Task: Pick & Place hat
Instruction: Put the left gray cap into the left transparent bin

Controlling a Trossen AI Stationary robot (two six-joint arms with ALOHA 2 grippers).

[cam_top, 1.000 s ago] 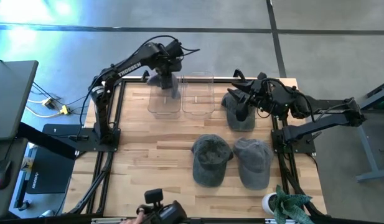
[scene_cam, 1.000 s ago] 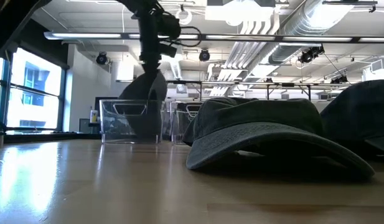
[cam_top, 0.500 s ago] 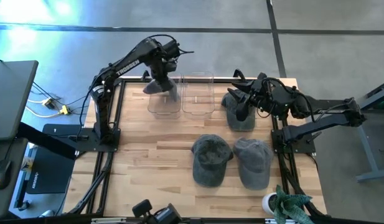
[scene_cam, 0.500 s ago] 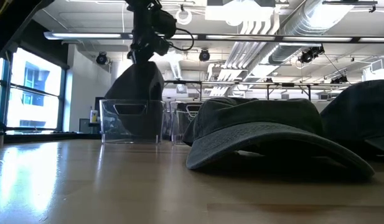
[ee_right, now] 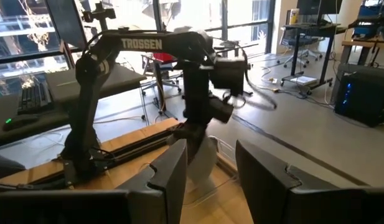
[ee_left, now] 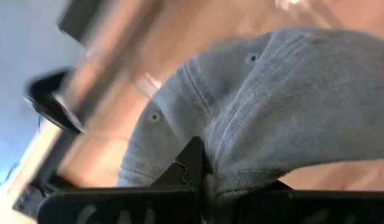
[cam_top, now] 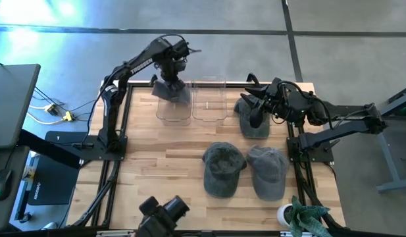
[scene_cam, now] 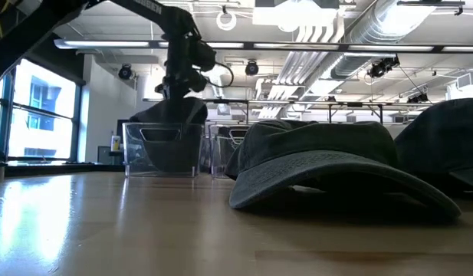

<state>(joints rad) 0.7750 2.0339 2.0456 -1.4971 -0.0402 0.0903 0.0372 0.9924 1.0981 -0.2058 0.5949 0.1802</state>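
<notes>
Left gripper (cam_top: 171, 74) clamped on hat (cam_top: 172, 90) over bin (cam_top: 174, 110) (half in); release early, you snag rim. Right gripper (cam_top: 258, 105) half-open, grip unclear.

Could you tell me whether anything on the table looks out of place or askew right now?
Only one thing: the grey fabric cap pinched by the left tool hangs crumpled and tilted over the left clear plastic bin. The three other grey caps lie flat on the wooden table.

The left claw (cam_top: 171, 80) holds a grey hat (cam_top: 172, 91) above the left clear bin (cam_top: 174, 110).
</notes>
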